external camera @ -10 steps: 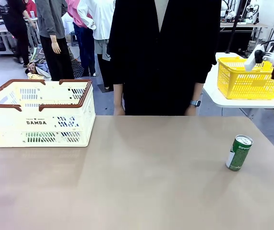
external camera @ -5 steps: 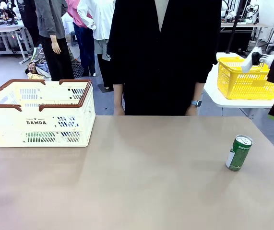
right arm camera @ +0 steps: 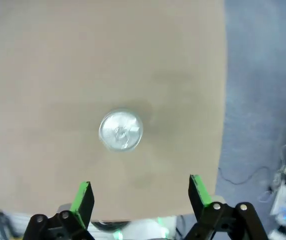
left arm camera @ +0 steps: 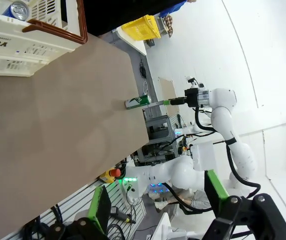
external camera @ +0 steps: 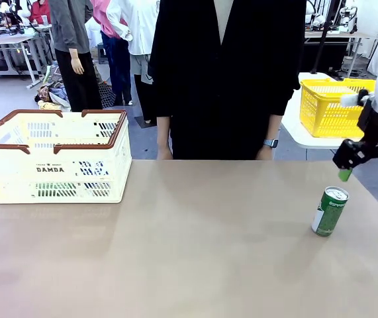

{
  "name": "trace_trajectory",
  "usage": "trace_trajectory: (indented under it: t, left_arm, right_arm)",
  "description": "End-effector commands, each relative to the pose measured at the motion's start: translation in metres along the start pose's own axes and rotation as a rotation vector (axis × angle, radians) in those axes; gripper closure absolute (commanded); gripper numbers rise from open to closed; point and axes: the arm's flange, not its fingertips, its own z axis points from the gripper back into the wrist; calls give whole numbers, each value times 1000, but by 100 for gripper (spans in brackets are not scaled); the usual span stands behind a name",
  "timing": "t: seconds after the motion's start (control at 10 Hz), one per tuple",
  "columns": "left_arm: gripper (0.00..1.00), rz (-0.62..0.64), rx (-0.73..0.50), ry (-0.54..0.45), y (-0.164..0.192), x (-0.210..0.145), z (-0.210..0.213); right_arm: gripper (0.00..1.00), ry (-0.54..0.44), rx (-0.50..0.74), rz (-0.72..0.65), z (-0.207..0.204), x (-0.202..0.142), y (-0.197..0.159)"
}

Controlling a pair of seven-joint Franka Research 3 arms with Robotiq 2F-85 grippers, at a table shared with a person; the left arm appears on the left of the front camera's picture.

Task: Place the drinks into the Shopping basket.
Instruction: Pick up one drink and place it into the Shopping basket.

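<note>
One green drink can [external camera: 330, 211] stands upright near the table's right edge. My right gripper [external camera: 367, 164] hangs open just above and behind it, one green fingertip [external camera: 343, 175] close over its silver top. In the right wrist view the can's top [right arm camera: 121, 130] lies ahead of the open right gripper [right arm camera: 140, 194], outside the fingers. The cream Shopping basket [external camera: 53, 156] with its brown rim sits at the far left. The left wrist view shows the basket [left arm camera: 12, 37] with a blue can [left arm camera: 18, 9] inside, the green can [left arm camera: 137, 101] far off, and my open left gripper [left arm camera: 158, 200].
A person in black stands at the table's far edge with hands down. A yellow mesh basket [external camera: 337, 106] sits on a white side table behind my right arm. Bare tabletop [external camera: 195, 238] stretches between basket and can. The table edge is close to the can's right.
My right gripper has come down and leftward from beside the yellow basket to just above the green can. Can and basket have not moved.
</note>
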Motion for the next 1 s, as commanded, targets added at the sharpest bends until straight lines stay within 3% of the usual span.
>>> trace_trajectory:
  t: [0.0,0.1,0.2,0.5,0.9]
  left_arm:
    - [0,-15,-22,-3,-1,0,1]
    - [0,-15,-22,-3,-1,0,1]
    - [0,-15,-22,-3,-1,0,1]
    - [0,-15,-22,-3,-1,0,1]
    - [0,-15,-22,-3,-1,0,1]
  right_arm:
    - [0,42,10,161,0,-6,5]
    - [0,42,10,161,0,-6,5]
    - [0,-3,-8,-6,0,0,0]
    - [0,89,97,-14,-37,14,9]
    - [0,121,137,-58,-82,17,10]
